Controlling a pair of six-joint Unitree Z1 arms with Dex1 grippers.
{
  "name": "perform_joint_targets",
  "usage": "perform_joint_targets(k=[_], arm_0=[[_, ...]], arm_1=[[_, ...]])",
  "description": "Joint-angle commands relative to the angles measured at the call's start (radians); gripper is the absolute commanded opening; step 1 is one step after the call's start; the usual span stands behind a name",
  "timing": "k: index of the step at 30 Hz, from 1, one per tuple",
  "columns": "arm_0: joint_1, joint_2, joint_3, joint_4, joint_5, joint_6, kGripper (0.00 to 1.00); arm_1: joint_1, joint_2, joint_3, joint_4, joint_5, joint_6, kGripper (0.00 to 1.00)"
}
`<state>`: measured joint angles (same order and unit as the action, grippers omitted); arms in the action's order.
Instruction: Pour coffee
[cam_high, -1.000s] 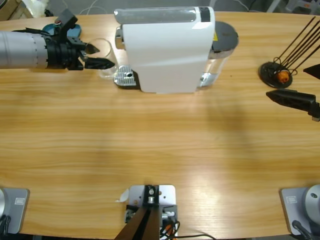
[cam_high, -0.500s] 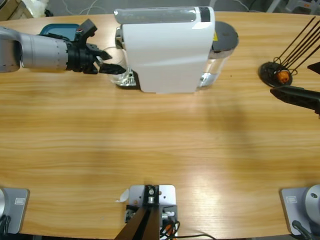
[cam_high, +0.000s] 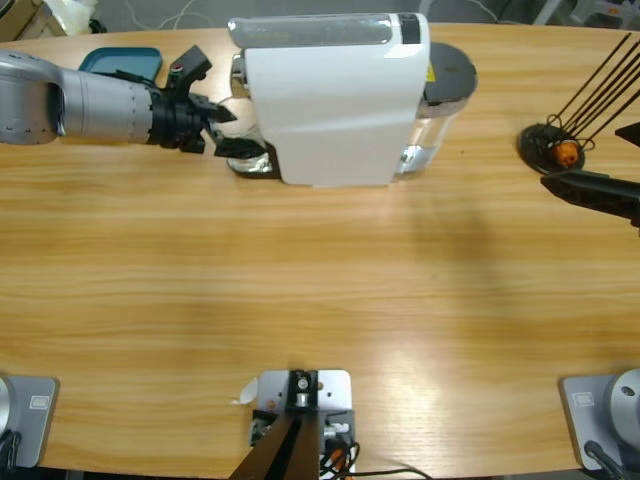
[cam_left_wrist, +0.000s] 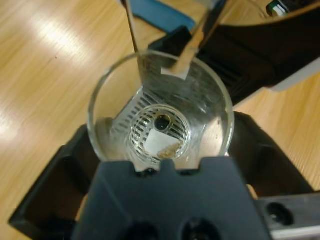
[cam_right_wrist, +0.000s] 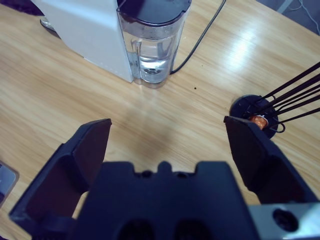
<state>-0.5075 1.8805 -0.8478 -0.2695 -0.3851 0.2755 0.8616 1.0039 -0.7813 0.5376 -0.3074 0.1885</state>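
Note:
My left gripper (cam_high: 240, 131) is opening to let go of a clear glass tumbler (cam_left_wrist: 160, 115), with one black jaw on each side of it. The tumbler stands over the perforated metal drip tray (cam_high: 248, 160) at the left end of the white coffee machine (cam_high: 330, 100). Through the glass I see the tray's grate and a thin brownish trace of coffee (cam_left_wrist: 167, 148) at the bottom. Far off at the table's right edge my right gripper (cam_high: 588, 162) hangs open with nothing in it, and in its wrist view the gripper (cam_right_wrist: 167, 125) faces bare wood.
The machine's clear water tank (cam_right_wrist: 152, 45) with a black lid sits on its right end, a black cable trailing behind. A black stand with thin rods and an orange object (cam_high: 555, 148) is near the right gripper. A teal tray (cam_high: 120, 60) lies at the back left.
The left arm has moved right with the tumbler, from beside the machine to over the drip tray. The right gripper has barely moved.

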Motion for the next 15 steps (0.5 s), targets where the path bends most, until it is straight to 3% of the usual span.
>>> perform_joint_targets(k=[1, 8, 13, 14, 15], arm_0=[[-0.001, 0.029, -0.022, 0.075, 0.018, 0.01, 0.996], [0.086, -0.082, -0.016, 0.214, 0.018, 0.011, 0.996], [0.058, -0.345, 0.005, 0.421, 0.033, 0.007, 0.996], [0.041, -0.408, 0.01, 0.465, 0.036, -0.001, 0.996], [0.007, -0.481, 0.013, 0.527, 0.055, -0.006, 0.996]], arm_1=[[-0.019, -0.019, 0.042, -0.022, 0.028, -0.018, 1.0], [-0.019, -0.007, 0.045, -0.033, 0.05, -0.02, 1.0], [-0.019, 0.037, 0.042, -0.04, 0.064, -0.018, 0.987], [-0.021, 0.044, 0.036, -0.034, 0.063, -0.018, 0.931], [-0.026, 0.049, 0.026, -0.022, 0.063, -0.019, 0.664]])
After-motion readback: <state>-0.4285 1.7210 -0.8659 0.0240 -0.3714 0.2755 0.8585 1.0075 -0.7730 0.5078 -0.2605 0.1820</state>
